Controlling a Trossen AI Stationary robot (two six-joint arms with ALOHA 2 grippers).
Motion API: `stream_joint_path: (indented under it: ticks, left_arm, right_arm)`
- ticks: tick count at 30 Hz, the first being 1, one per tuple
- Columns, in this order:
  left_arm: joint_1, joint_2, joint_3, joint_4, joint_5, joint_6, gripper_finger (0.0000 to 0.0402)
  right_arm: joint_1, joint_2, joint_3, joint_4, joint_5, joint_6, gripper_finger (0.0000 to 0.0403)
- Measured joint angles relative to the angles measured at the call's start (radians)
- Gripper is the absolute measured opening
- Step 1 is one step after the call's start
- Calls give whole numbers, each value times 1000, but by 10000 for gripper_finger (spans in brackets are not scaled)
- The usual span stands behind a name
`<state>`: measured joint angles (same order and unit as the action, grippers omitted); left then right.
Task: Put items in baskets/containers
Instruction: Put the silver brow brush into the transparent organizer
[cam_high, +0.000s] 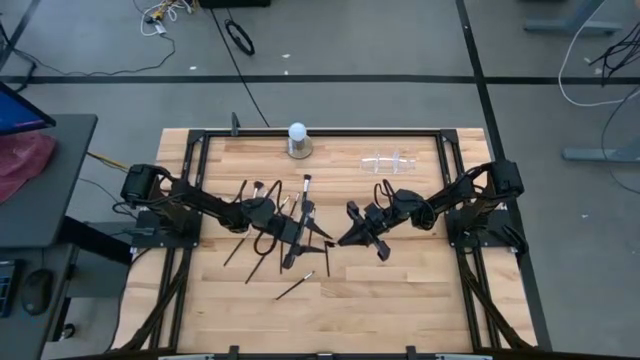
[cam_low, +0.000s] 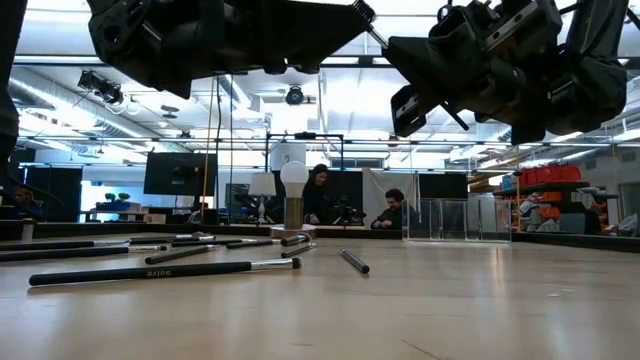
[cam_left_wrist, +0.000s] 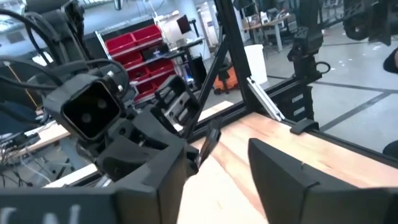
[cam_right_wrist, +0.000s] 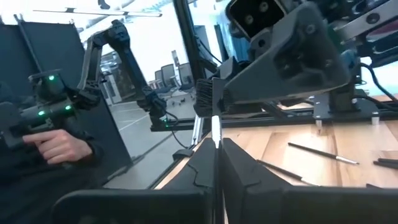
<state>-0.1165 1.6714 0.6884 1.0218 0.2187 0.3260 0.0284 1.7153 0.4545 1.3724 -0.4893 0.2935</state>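
Note:
My right gripper (cam_right_wrist: 215, 155) is shut on a thin makeup brush (cam_right_wrist: 214, 121) with a silver ferrule and a dark bristle head, held above the table's middle. My left gripper (cam_left_wrist: 221, 152) faces it closely from the left, open, with the brush's head between its fingers. In the high view the two grippers (cam_high: 310, 232) (cam_high: 345, 238) nearly meet. Several other brushes (cam_high: 268, 215) lie flat on the wood under and left of the left gripper, and one (cam_high: 295, 288) lies nearer the front. The clear holder (cam_high: 385, 160) stands at the far right of centre. My right gripper pinches the brush between its two fingers on the handle just behind the silver ferrule (cam_right_wrist: 215, 138). The brush slants across the fingers, and its bristle head (cam_right_wrist: 211, 98) sticks up above the fingertips toward the left gripper. It is lifted clear of the table (cam_low: 372, 36).
A white ball on a round grey base (cam_high: 297, 137) stands at the far edge, left of the holder. A black frame (cam_high: 440, 135) borders the wooden table. A person's hand (cam_right_wrist: 59, 146) with a controller and seated people show beyond the table. The near right wood is bare.

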Motion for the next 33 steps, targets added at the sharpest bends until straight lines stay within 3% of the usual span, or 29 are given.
stream_joint_path:
  ticks: [14, 21, 28, 33]
  left_arm:
    - [0, 0, 8, 10, -14, -4, 22]
    - [0, 0, 38, -62, 8, -90, 11]
    - [2, 0, 77, -224, -91, -240, 9]
    - [2, -2, 94, -249, -151, -271, 9]
  right_arm:
    - [0, 0, 0, -1, 9, 5, 9]
    - [-11, -1, 1, -44, -2, 13, 17]
    - [-68, -44, 1, -291, 46, -41, 90]
    - [-27, -106, 2, -491, 281, -242, 164]
